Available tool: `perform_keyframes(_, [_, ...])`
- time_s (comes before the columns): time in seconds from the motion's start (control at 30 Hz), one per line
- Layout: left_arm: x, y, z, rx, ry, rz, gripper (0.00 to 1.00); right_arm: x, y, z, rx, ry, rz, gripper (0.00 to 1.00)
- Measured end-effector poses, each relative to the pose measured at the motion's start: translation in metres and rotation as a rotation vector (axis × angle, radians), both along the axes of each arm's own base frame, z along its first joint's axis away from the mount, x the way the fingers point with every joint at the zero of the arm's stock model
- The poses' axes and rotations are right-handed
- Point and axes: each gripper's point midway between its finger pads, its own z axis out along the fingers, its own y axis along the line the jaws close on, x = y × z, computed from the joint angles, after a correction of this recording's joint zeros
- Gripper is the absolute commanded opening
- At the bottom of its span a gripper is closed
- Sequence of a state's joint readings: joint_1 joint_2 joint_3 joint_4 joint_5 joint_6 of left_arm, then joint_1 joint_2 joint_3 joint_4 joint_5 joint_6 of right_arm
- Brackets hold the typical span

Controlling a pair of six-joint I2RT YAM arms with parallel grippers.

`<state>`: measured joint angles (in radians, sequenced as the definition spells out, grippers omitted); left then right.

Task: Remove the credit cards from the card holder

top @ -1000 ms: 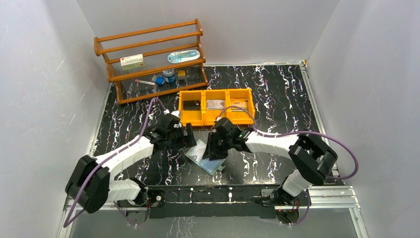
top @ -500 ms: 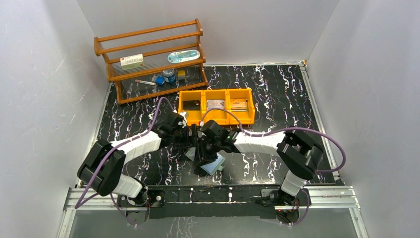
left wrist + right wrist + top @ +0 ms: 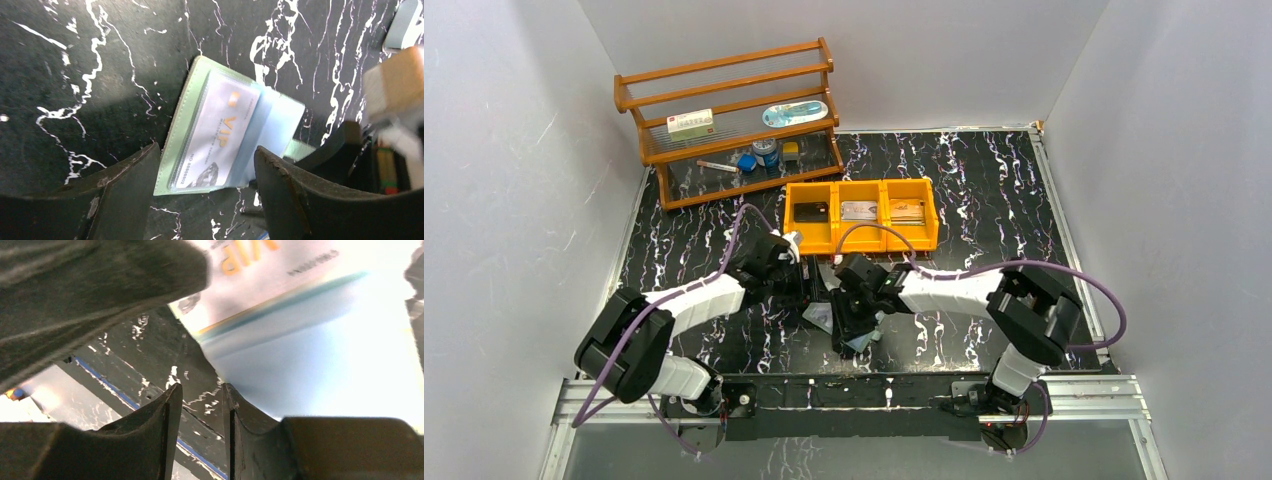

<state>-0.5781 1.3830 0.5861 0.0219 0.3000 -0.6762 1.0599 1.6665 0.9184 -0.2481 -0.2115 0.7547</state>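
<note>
Both arms have closed in over the holder [image 3: 182,125], flat on the table [image 3: 75,75] near the front. Left gripper [image 3: 205,162] gapes astride it; right gripper [image 3: 200,392] is narrowed to a slit (pinching its edge? cannot tell). VIP card [image 3: 220,127] still sleeved, so the pull looks imminent.

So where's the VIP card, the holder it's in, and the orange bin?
Card [image 3: 220,132]: left wrist view, middle of its pale face.
Holder [image 3: 179,142]: left wrist view, green edge beside the card.
Bin [image 3: 916,237]: top view, front wall below the right compartment.
</note>
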Motion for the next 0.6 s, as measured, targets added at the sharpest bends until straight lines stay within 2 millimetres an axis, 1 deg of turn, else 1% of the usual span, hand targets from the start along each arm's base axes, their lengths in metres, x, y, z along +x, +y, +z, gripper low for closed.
perform_keyframes(0.07, [-0.004, -0.002, 0.0, -0.015, 0.012, -0.006, 0.63, 0.007, -0.01, 0.0, -0.016, -0.015, -0.029, 0.43])
perform_keyframes(0.13, [-0.01, -0.004, 0.0, -0.028, 0.025, -0.015, 0.61, 0.017, -0.025, 0.0, -0.032, -0.032, -0.077, 0.43])
perform_keyframes(0.2, [-0.019, -0.006, -0.001, -0.036, 0.039, -0.036, 0.57, 0.029, -0.04, 0.001, -0.049, -0.055, -0.118, 0.44])
perform_keyframes(0.27, [-0.029, -0.012, -0.001, -0.041, 0.052, -0.063, 0.53, 0.04, -0.05, 0.004, -0.05, -0.074, -0.149, 0.44])
perform_keyframes(0.3, [-0.034, -0.016, -0.001, -0.042, 0.055, -0.08, 0.53, 0.044, -0.053, 0.007, -0.045, -0.08, -0.159, 0.44])
perform_keyframes(0.4, [-0.047, -0.025, -0.001, -0.03, 0.056, -0.119, 0.53, 0.053, -0.055, 0.02, -0.007, -0.098, -0.18, 0.45])
perform_keyframes(0.47, [-0.051, -0.023, -0.001, -0.008, 0.05, -0.106, 0.53, 0.055, -0.051, 0.03, 0.035, -0.103, -0.188, 0.44])
perform_keyframes(0.53, [-0.045, -0.015, 0.003, 0.034, 0.028, -0.048, 0.52, 0.059, -0.046, 0.037, 0.073, -0.103, -0.204, 0.43])
perform_keyframes(0.6, [-0.036, -0.007, 0.01, 0.069, -0.004, 0.013, 0.52, 0.062, -0.04, 0.041, 0.105, -0.092, -0.223, 0.41])
